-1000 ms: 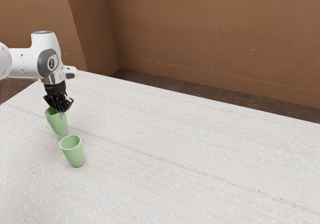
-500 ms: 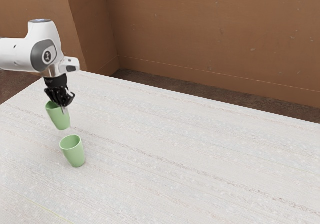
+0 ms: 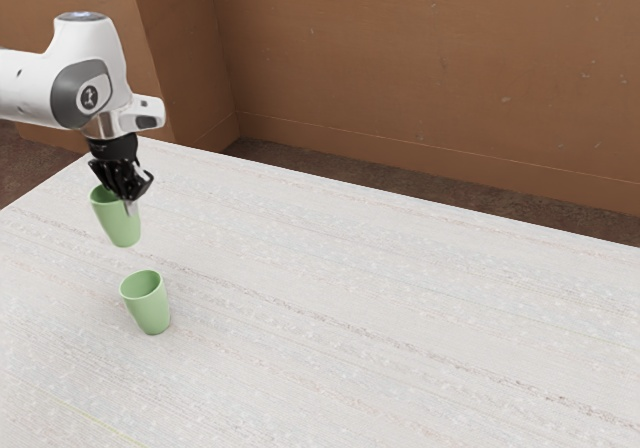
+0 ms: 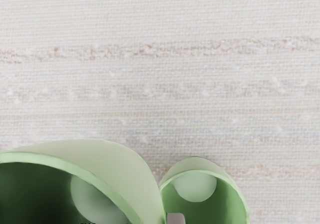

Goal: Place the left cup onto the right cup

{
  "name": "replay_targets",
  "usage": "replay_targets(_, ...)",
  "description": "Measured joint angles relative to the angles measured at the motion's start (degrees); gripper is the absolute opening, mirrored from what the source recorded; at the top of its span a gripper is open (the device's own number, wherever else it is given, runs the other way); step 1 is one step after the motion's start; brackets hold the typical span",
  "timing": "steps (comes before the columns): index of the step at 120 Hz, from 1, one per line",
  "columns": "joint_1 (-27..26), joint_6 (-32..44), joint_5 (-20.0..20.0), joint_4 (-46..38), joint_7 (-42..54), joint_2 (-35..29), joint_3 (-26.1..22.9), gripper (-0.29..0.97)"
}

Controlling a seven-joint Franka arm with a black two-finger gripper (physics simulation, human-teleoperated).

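My gripper [image 3: 124, 194] is shut on the rim of a light green cup [image 3: 119, 222], which hangs tilted in the air above the table [image 3: 400, 298]. A second light green cup [image 3: 146, 301] stands upright on the table, below the held one and slightly toward the exterior view's right. In the wrist view the held cup [image 4: 75, 184] looms large just under my hand, its open mouth facing the camera. The standing cup [image 4: 205, 194] appears smaller right beside it, also seen from above.
The pale wood-grain table stretches wide toward the exterior view's right. Brown walls [image 3: 420, 58] stand behind it, with a dark floor strip [image 3: 450, 188] along the far edge.
My gripper has lifted the held cup higher off the table, widening the gap above the standing cup. The standing cup has stayed put.
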Motion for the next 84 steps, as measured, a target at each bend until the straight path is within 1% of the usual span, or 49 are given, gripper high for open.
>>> replay_targets(24, 2.4, -1.0, 0.2, -3.0, -1.9, -2.4, -4.5, -0.1)
replay_targets(37, 4.6, -1.2, 0.2, -4.1, -2.8, -3.3, -7.2, -0.1)
replay_targets(59, 6.8, -1.2, 0.3, -5.2, -4.3, -3.9, -10.1, -0.1)
replay_targets(84, 7.9, -0.9, 0.3, -6.3, -5.8, -3.9, -11.5, -0.1)
